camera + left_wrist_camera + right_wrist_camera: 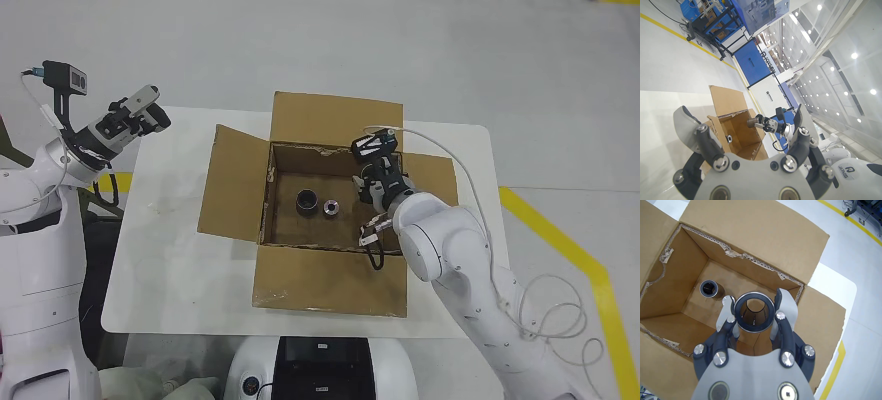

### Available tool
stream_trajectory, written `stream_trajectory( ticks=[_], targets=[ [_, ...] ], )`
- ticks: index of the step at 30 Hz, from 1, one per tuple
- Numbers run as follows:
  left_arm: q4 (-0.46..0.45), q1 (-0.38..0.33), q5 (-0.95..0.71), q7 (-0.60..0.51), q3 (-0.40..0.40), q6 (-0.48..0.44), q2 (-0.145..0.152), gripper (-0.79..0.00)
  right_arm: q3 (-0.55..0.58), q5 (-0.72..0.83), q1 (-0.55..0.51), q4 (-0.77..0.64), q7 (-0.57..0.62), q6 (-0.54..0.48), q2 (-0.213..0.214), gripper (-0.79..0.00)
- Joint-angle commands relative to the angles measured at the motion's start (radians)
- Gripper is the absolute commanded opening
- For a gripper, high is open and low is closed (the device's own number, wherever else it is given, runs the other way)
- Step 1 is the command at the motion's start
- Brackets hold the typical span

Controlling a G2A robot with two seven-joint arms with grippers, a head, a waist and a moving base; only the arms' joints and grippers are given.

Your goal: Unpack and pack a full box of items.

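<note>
- right gripper (753,298) clamps a metal sleeve (755,327) over the box (757,224); keep it steady, clear of the walls.
- left gripper (742,113) gapes wide, empty.

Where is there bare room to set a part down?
White table left of the box's left flap is bare, as is the box floor under the right tool, shut on a bearing. Crowded: two smaller parts left of centre.

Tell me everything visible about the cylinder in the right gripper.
The linear bearing is a hollow dark metal sleeve with a black end ring and rows of balls lining its bore. The right gripper clamps its sides between its fingers, open end toward the wrist camera, above the cardboard box's floor. Nothing else touches it.
</note>
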Motion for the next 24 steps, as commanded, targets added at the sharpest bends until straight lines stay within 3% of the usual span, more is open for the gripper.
stream_trajectory(
  ticks=[1, 12, 24],
  targets=[
    [0.0, 0.0, 0.0, 0.0, 0.0, 0.0, 0.0, 0.0, 0.0, 0.0, 0.0, 0.0, 0.0, 0.0, 0.0, -0.785],
    [0.0, 0.0, 0.0, 0.0, 0.0, 0.0, 0.0, 0.0, 0.01, 0.002, -0.01, -0.001, -0.025, -0.002, 0.0, -0.785],
    [0.0, 0.0, 0.0, 0.0, 0.0, 0.0, 0.0, 0.0, 0.265, -0.008, -0.051, -0.142, 0.106, 0.054, 0.018, -0.785]
  ],
)
